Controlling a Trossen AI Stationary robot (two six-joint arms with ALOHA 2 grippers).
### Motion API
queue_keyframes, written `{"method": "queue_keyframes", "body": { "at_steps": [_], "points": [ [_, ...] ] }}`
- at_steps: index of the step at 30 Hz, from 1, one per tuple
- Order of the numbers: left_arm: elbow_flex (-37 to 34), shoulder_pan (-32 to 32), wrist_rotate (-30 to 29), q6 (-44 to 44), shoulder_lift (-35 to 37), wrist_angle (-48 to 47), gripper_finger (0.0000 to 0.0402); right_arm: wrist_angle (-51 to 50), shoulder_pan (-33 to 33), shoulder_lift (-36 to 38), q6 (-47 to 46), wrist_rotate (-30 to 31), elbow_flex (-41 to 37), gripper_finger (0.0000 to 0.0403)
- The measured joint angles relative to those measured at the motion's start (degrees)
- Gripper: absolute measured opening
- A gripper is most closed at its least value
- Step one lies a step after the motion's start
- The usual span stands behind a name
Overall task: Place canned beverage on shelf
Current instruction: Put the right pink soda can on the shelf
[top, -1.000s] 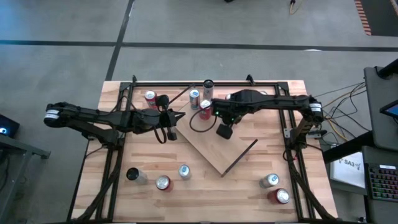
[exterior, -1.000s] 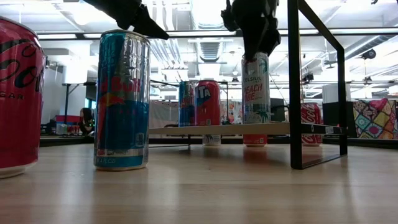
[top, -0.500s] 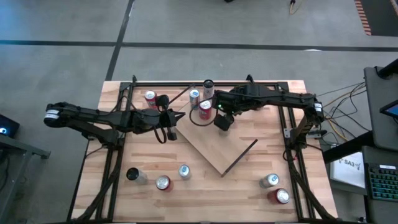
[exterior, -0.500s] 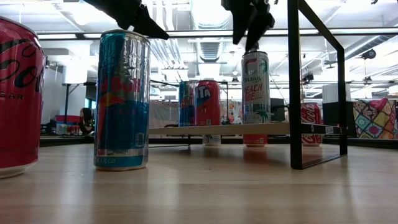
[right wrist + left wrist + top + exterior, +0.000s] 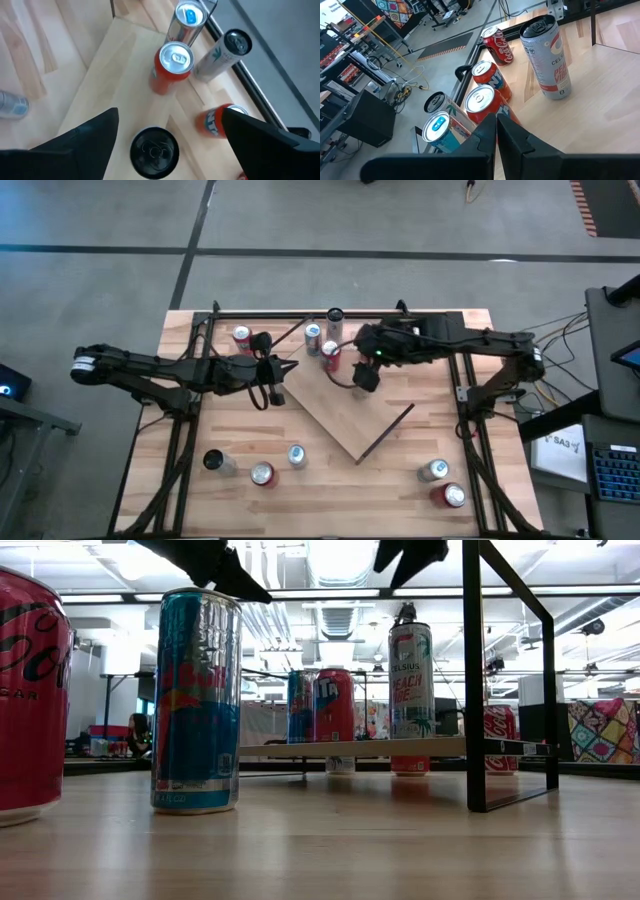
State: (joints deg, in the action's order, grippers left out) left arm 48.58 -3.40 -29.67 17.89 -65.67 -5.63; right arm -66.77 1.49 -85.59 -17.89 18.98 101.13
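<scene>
The shelf is a light-wood board lying askew mid-table. A white slim can with a black top stands upright on it, and it also shows in the left wrist view. My right gripper is open and empty straight above this can's top, clear of it, and hides the can in the high view. A red can stands on the shelf's far part. My left gripper is shut and empty, held above the shelf's left corner.
Near the far edge stand a red can, a blue-topped can and a dark-topped can. Several more cans stand near the front edge, at the left and right. A black frame post stands beside the shelf.
My right gripper has gone up, open, from the white can's top, clear of it. The can stays upright on the shelf where it was set.
</scene>
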Motion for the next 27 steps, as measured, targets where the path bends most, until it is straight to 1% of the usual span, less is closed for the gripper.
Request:
{"method": "queue_keyframes", "body": {
  "at_steps": [4,10,16,23,27],
  "points": [
    [0.01,0.02,0.73,-0.51,0.01,0.29,0.0000,3.49,-1.94,3.60,-0.76,1.04,-5.09,0.0312],
    [0.00,0.02,5.16,-0.70,0.00,2.10,0.0000,9.44,-4.42,8.83,-1.29,2.41,-13.87,0.0263],
    [0.00,0.00,6.78,-0.72,0.00,4.26,0.0000,12.64,-6.64,15.26,-2.12,6.67,-22.35,0.0204],
    [0.01,0.00,7.13,-1.76,0.00,6.62,0.0000,19.11,-8.15,22.76,-3.10,6.71,-33.08,0.0134],
    [0.00,0.00,9.72,-2.17,-0.14,7.82,0.0000,23.81,-8.41,26.29,-3.06,6.64,-39.69,0.0092]
  ]
}}
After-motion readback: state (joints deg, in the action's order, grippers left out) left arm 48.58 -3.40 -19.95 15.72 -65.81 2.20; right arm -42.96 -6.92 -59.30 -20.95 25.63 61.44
